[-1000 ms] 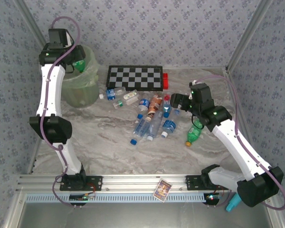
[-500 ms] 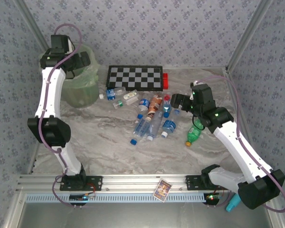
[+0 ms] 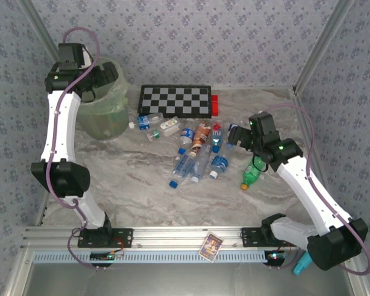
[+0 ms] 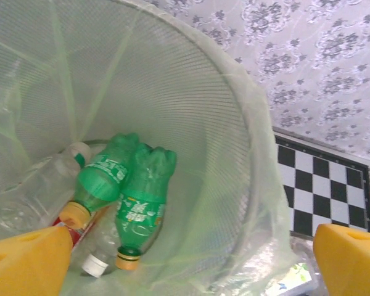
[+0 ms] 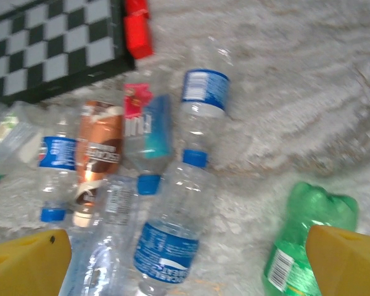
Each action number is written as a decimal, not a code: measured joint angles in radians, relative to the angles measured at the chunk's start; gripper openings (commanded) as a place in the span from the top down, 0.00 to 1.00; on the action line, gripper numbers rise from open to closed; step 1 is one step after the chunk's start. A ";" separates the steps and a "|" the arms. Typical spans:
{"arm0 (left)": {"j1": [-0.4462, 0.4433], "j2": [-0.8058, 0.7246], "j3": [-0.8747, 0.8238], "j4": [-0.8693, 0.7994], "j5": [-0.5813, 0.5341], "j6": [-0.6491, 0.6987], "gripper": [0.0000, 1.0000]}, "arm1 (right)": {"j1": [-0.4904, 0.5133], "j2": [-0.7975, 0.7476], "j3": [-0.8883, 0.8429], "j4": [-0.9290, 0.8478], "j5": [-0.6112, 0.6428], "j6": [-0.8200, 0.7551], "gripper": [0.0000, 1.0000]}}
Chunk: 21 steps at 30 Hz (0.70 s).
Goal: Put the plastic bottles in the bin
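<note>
Left wrist, green bottles (image 4: 142,197) in bin (image 4: 194,92) (bag-lined), left jaws apart

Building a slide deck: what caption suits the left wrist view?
Open left hand hovers over the lined bin, two green bottles lying among clear ones at its bottom.

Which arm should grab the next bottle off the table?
Right. The right pincer, open, hovers well above the loose bottles on the table; the left pincer, open too, hangs over the bin, far from them.
</note>
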 measured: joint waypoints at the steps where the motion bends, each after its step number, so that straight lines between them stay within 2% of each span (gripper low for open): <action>1: -0.006 -0.014 -0.016 0.004 0.014 -0.010 0.00 | -0.009 0.007 -0.008 -0.014 0.003 0.017 0.00; 10: -0.107 -0.156 -0.181 0.056 0.096 -0.080 0.00 | -0.039 0.011 -0.149 -0.122 0.006 0.156 0.15; 21: -0.236 -0.217 -0.275 0.088 0.133 -0.128 0.00 | 0.071 -0.157 -0.381 -0.092 -0.004 0.322 0.34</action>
